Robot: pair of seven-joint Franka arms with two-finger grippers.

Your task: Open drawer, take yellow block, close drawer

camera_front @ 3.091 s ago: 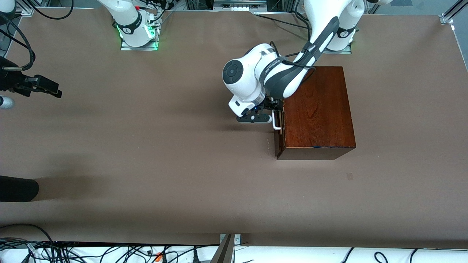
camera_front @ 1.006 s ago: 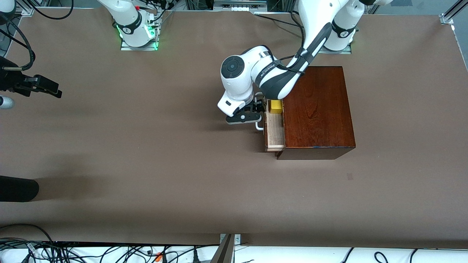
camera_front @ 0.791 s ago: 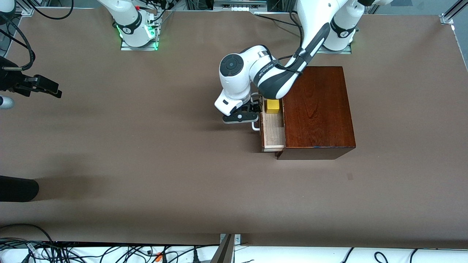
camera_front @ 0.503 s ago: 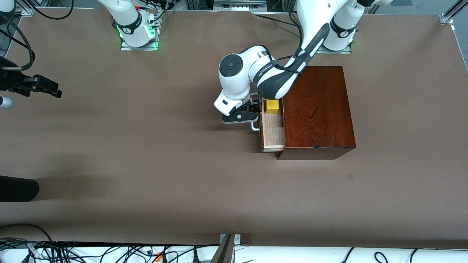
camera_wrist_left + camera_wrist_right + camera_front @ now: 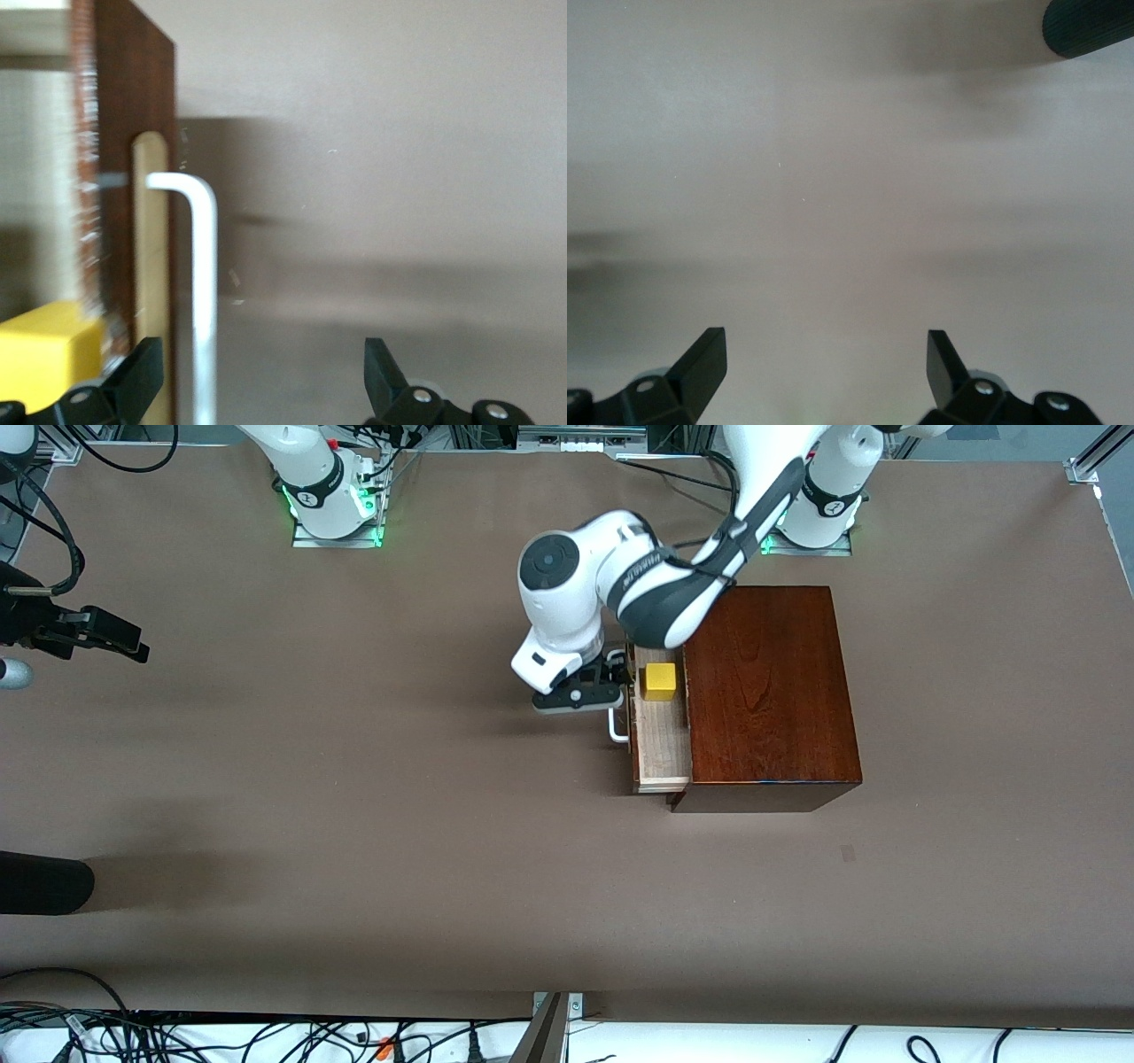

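Left pincer (image 5: 609,682), spread wide and empty, straddles the white handle (image 5: 202,292) of the open drawer (image 5: 660,744) mid-frame. Yellow block (image 5: 660,681) sits in the drawer. Right pincer (image 5: 133,651), open, waits at frame's left edge.

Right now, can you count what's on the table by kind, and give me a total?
Wooden box with its drawer pulled open: 1
Yellow block, in the drawer: 1
Grippers: 2, the left gripper open beside the drawer handle, the right gripper open, waiting at the right arm's end of the table.
Black cylinder, at the table's left edge: 1
Total: 5
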